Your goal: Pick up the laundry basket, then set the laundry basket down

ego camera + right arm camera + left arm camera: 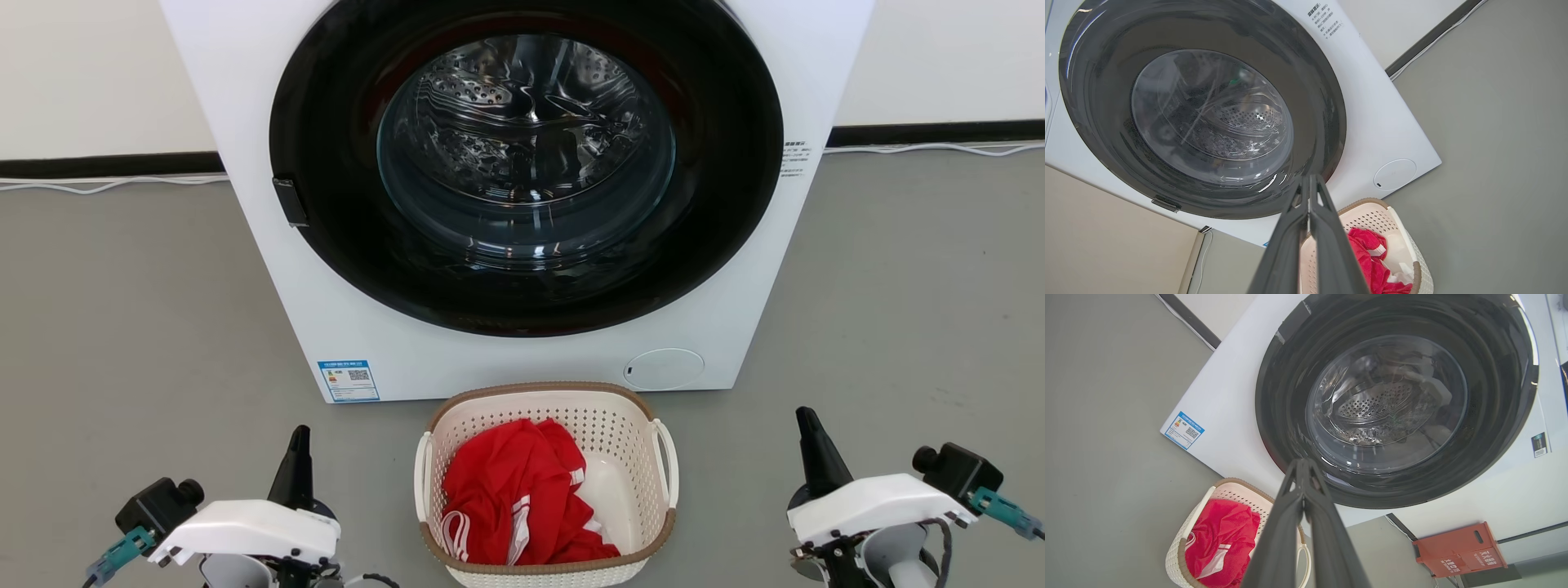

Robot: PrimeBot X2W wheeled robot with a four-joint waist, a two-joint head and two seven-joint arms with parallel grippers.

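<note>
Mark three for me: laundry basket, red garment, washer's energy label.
laundry basket (pixel 543 386): head view, far side of the brown rim.
red garment (pixel 506 490): head view, middle of the cloth.
energy label (pixel 349 380): head view, centre of the blue sticker.

Grey floor (pixel 122 327); white wall (pixel 82 73) with black skirting (pixel 106 165); white washing machine (pixel 522 180) against it; orange box (pixel 1457 549) nearby; even light.

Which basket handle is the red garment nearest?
The left handle of the laundry basket: the red garment lies beside it, while bare plastic shows beside the right handle.
</note>
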